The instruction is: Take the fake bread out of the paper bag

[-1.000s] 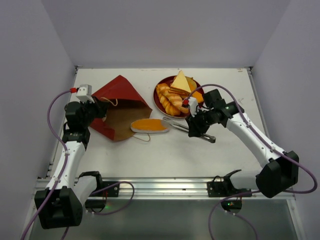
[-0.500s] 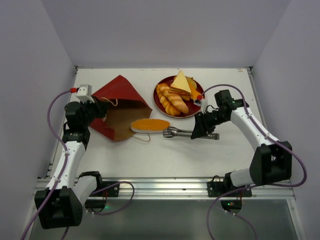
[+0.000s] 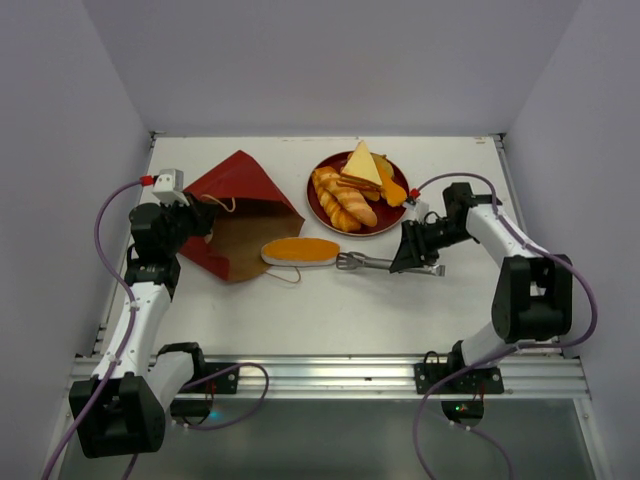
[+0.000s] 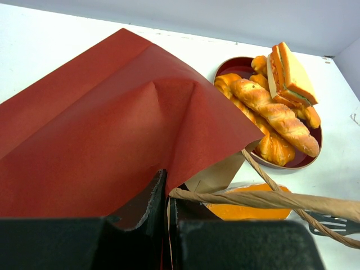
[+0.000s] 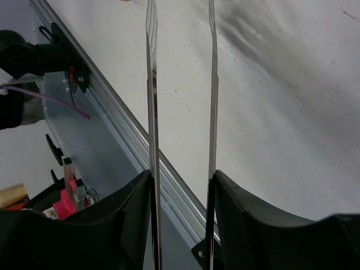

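**Claw on the tongs, long bun end-on at nine o'clock**

My right claw (image 3: 413,250) is clenched on the handle end of a pair of metal tongs (image 3: 372,264). My wrist view shows the two blades running out from between my fingers with a gap between them, so the tongs themselves stand open and hold nothing.

My left claw (image 3: 198,222) is pinched shut on the edge of the paper bag (image 3: 245,185). The bag is propped open, its upper edge held up off the table (image 3: 330,310), with its mouth opening roughly toward four o'clock.

The braided loaf (image 3: 340,200) and the sandwich wedge (image 3: 362,165) already sit on the plate (image 4: 236,63), at about eleven o'clock from my right claw.

The long bun (image 3: 300,250) lies on the table at the bag's mouth. It is mostly clear of the paper, though from my left wrist its far end looks tucked behind the bag's lip.

From the tips of the tongs the bun sits at nine o'clock, just beside them and not touching. Its long axis runs nine to three, nearly in line with the tongs, so I meet it end-on.

My right arm is the one placed to take it, since the left is busy holding the bag. I judge the blades must slide along either flank of the bun's three o'clock end before I squeeze. If they ride too high, they could push it back toward the paper.
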Controlling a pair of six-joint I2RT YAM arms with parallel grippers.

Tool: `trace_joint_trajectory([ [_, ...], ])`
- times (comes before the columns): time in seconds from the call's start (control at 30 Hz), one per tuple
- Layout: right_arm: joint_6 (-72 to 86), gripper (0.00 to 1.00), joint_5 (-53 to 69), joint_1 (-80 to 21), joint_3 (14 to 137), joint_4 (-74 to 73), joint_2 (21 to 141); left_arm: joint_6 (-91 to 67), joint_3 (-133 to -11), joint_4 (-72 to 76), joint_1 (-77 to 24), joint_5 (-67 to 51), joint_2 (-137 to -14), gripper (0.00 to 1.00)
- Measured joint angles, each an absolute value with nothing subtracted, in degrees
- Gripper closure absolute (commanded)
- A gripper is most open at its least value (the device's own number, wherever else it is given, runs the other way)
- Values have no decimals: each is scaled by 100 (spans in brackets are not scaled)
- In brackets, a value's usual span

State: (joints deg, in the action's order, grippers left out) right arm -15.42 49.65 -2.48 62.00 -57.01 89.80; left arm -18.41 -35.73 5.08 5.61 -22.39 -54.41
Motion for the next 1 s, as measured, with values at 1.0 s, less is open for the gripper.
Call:
trace_joint_trajectory([
  [1.0, -937, 62, 5885, -248, 7017, -5496, 11041, -1839, -3573, 510, 561, -2237, -5474, 91],
])
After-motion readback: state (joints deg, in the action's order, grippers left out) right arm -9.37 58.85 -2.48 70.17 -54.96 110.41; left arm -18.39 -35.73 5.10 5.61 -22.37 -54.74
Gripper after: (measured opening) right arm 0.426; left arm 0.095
